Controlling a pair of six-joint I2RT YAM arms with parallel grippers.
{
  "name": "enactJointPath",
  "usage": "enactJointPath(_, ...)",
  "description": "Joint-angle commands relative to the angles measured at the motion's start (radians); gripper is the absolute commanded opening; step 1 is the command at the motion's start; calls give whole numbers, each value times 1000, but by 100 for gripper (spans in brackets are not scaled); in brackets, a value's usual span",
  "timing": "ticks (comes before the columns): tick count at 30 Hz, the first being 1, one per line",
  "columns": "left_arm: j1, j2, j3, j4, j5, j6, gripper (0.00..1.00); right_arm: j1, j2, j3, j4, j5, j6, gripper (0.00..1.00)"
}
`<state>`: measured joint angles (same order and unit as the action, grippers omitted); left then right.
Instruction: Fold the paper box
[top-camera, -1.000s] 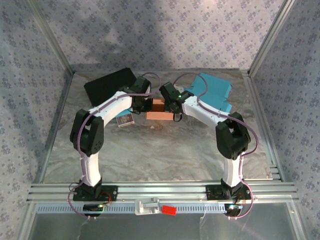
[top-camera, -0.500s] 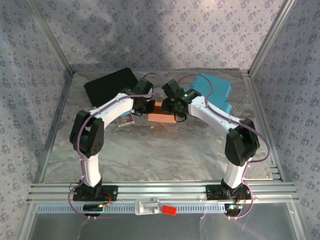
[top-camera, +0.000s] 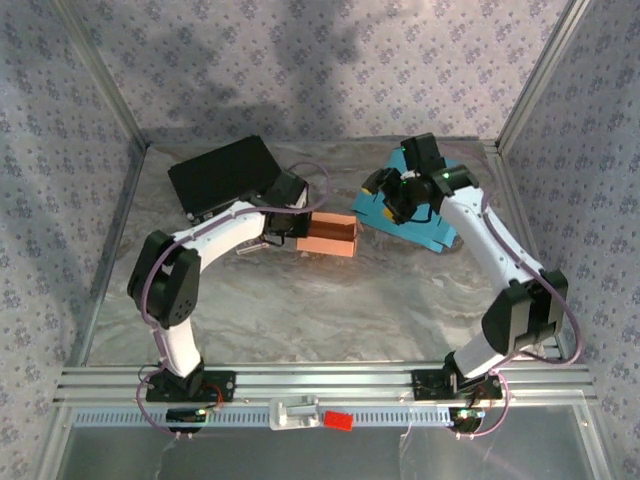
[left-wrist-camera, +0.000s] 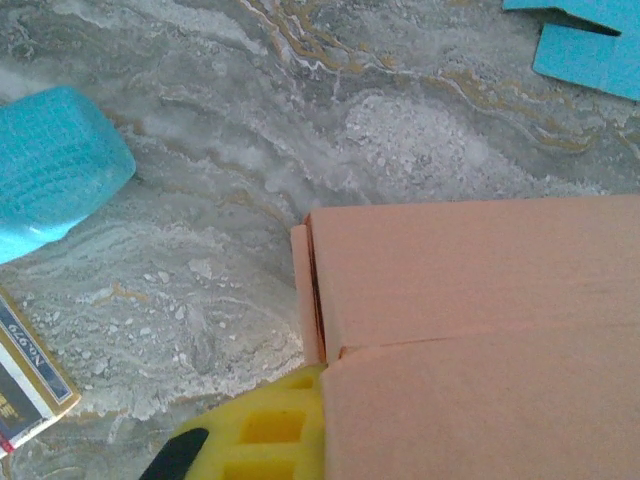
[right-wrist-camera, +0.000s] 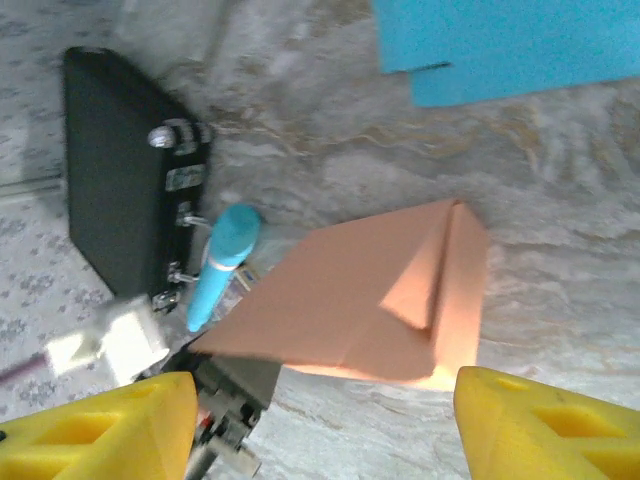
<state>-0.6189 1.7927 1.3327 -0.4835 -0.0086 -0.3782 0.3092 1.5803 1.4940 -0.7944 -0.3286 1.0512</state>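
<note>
Smooth, rectangular orange paper box (top-camera: 330, 236)

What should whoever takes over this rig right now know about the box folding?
Left gripper: shut on the left end of the orange paper box.
Right gripper: open, empty, raised above the blue cardboard, right of the box.
Done: box walls stand up on the table.
Left: top looks open; remaining flaps likely need tucking.

place: robot lab test cell | evidence: aluminium frame (top-camera: 320, 384), patterned cloth walls (top-camera: 300, 70), marble-print table (top-camera: 330, 310)
</note>
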Motion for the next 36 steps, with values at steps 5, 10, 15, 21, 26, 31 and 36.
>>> enactJointPath(5, -53, -98, -160, 101, -66, 13, 2, -34, 145, -43, -57, -259, 3, 70)
enactJointPath(10, -80, -135, -266, 184, -87, -18, 2, 1, 141, -175, 40, -311, 64, 69)
enactJointPath(15, -109, -162, -331, 226, -95, -49, 6, 36, 124, -272, 100, -322, 99, 71)
enactJointPath(21, -131, -206, -414, 228, -86, -117, 16, 74, 131, -328, 162, -323, 106, 71)
enactJointPath(26, -133, -247, -517, 267, -35, -179, 24, 106, 139, -365, 180, -305, 79, 68)
enactJointPath(31, -134, -305, -551, 266, -7, -200, 28, 108, 129, -398, 185, -277, 59, 67)
enactJointPath(36, -134, -388, -519, 152, 25, -221, 32, 104, 124, -374, 147, -258, 26, 67)
